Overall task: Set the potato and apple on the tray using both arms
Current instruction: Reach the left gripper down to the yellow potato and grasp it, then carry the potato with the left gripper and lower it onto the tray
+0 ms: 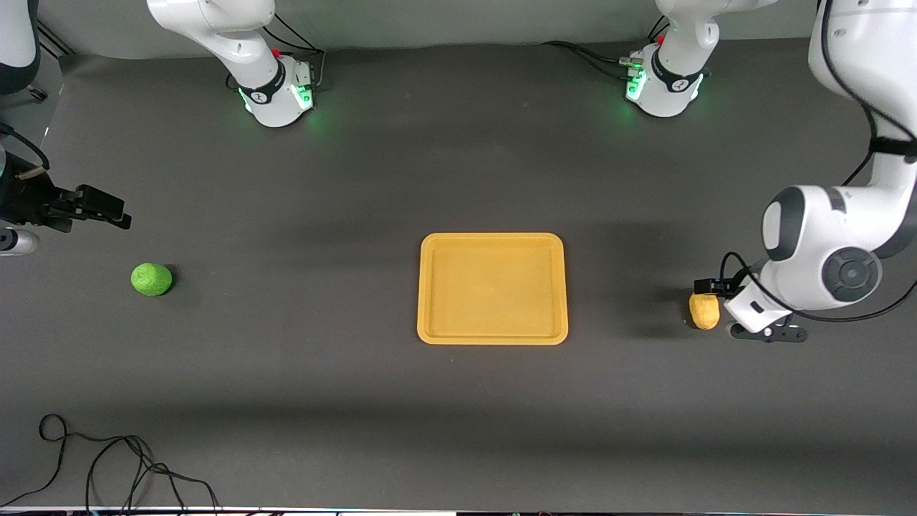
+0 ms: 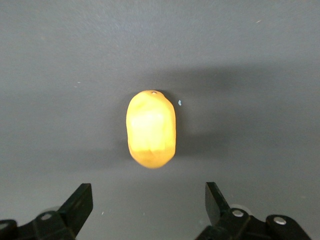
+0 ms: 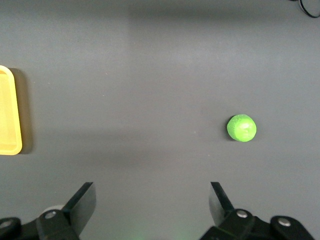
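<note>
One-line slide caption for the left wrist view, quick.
Left end effector, fingers open, hovers over the potato, which lies untouched on the dark table.

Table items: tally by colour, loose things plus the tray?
Green: 1, the apple
Yellow-tan: 1, the potato
Orange-yellow: 1, the tray
Black: 1, a loose cable at the table edge nearest the front camera
Total: 4
</note>
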Controlling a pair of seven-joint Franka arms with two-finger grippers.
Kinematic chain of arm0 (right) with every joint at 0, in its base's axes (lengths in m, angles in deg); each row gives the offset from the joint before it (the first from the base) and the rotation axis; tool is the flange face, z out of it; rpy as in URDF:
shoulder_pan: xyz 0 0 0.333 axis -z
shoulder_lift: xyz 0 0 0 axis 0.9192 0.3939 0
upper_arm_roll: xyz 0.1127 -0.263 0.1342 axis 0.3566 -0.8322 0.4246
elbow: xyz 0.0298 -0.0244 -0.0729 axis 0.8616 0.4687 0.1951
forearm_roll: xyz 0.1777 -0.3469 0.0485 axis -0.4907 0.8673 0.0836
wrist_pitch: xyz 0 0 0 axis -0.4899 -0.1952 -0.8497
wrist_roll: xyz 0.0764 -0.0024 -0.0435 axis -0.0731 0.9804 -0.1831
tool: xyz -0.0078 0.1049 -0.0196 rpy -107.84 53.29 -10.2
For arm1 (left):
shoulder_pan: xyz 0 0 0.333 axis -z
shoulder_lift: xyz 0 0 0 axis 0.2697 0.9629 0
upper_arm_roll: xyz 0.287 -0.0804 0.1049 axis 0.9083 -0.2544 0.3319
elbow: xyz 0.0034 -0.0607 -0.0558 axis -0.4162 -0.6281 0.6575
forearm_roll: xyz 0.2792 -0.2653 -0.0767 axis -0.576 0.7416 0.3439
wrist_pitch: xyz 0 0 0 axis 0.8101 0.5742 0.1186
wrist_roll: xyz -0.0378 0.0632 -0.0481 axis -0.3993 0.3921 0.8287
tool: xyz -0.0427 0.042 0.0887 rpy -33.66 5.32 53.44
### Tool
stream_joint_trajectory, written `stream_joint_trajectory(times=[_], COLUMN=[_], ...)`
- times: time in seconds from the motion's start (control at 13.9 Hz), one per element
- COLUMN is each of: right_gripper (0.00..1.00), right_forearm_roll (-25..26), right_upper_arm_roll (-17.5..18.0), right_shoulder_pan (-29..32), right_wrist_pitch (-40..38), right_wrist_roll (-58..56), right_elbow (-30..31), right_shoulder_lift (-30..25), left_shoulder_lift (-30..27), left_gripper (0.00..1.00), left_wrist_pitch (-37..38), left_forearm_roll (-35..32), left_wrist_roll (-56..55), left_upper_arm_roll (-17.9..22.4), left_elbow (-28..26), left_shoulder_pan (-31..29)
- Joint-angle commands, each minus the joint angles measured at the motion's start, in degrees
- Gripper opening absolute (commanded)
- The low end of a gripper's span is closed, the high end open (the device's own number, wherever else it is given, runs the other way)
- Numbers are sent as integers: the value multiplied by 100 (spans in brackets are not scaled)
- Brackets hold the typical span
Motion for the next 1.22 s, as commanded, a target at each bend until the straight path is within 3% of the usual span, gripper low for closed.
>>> stream_joint_trajectory(times=[0.0,0.36,0.43,0.79,0.86,1.15], right_gripper=[100,100,100,100,100,100], right_forearm_roll=[-93,-84,-84,-67,-67,-49], right_upper_arm_roll=[-37,-37,-37,-46,-46,-46], right_shoulder_pan=[-38,-47,-47,-47,-47,-47], right_wrist_pitch=[-22,22,22,66,75,75], right_wrist_roll=[31,22,22,40,40,66], right_elbow=[-86,-51,-42,-25,-16,-16], right_shoulder_lift=[31,-13,-13,-13,-4,13], left_shoulder_lift=[212,889,968,741,645,284], left_gripper=[100,98,90,24,19,19], left_wrist_pitch=[-393,-1272,-1317,-774,-563,150], left_forearm_roll=[-105,-97,-97,-97,-97,61], left_wrist_roll=[-22,-22,-48,-259,-250,-486], left_upper_arm_roll=[-5,-5,4,-5,-5,-75], left_elbow=[-65,-29,-47,-3,49,339], left_shoulder_pan=[-27,-159,-124,-89,-97,77])
